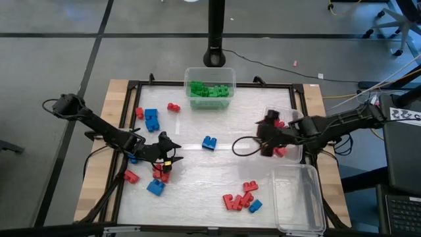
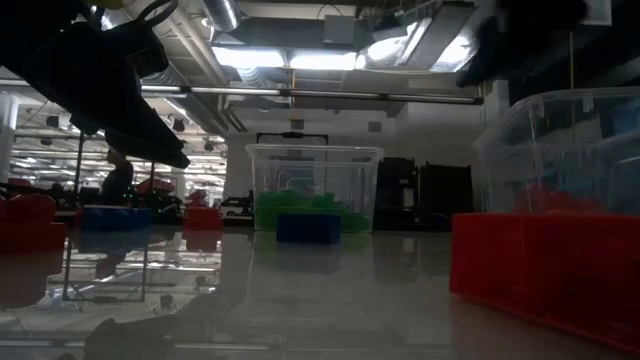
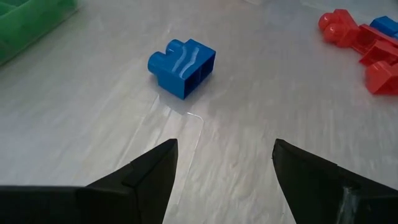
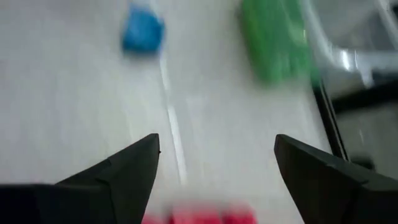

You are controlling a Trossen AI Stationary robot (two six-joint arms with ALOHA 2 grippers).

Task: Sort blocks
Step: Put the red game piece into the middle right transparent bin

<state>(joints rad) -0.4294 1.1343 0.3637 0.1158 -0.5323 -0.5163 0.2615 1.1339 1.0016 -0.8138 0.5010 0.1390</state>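
The blocks are small studded bricks lying on the table. Green ones fill the far clear tub (image 1: pixel 209 89). A lone blue block (image 1: pixel 210 142) (image 3: pixel 182 65) sits mid-table. Red blocks (image 1: pixel 239 199) cluster near the front, and red and blue ones (image 1: pixel 156 179) lie at the left. My left gripper (image 1: pixel 168 153) (image 3: pixel 225 149) is open and empty, low over the table left of the lone blue block. My right gripper (image 1: pixel 263 138) (image 4: pixel 217 143) is open at the left wall of the right tub (image 1: pixel 294 115), which holds red blocks (image 1: pixel 280 151). Its wrist view shows a red blur (image 4: pixel 199 216) beneath the fingers.
An empty clear tub (image 1: pixel 299 197) stands at the near right corner. More blocks lie at the far left: blue (image 1: pixel 152 118) and red (image 1: pixel 173 106). A black frame (image 1: pixel 131 92) borders the mat. A black camera post (image 1: pixel 217 39) rises beyond the green tub.
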